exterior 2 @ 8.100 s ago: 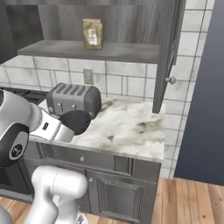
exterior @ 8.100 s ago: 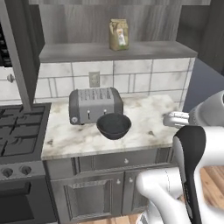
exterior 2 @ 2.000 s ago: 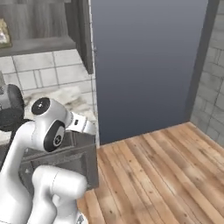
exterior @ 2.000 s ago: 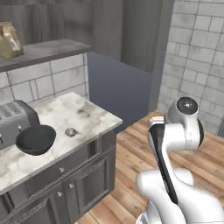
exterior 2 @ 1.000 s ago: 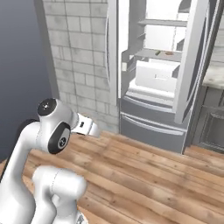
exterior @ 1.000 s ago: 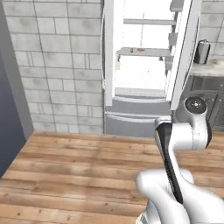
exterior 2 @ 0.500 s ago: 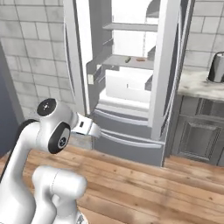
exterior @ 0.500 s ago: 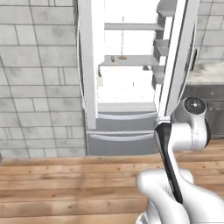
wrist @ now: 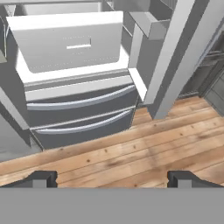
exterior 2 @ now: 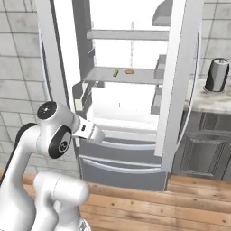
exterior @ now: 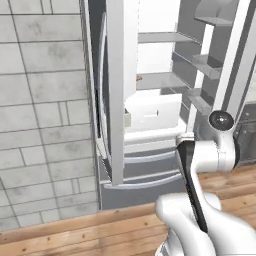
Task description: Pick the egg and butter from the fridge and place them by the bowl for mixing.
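A rendered home kitchen. A tall white fridge point(exterior 2: 135, 103) stands with both upper doors swung open, showing a bright white interior, grey shelves and a pale drawer, with two long freezer drawers below. Beside it on one side is a wall of pale grey stone tiles point(exterior: 45, 110). On the other side a dark grey wood cabinet point(exterior 2: 203, 149) carries a marbled counter with a dark canister point(exterior 2: 217, 75). The floor is warm wooden planks point(wrist: 144, 148).

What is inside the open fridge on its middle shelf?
On the middle shelf of the fridge lie two small items: a brownish one and a greenish one, too small to identify. The pale drawer below hides its contents.
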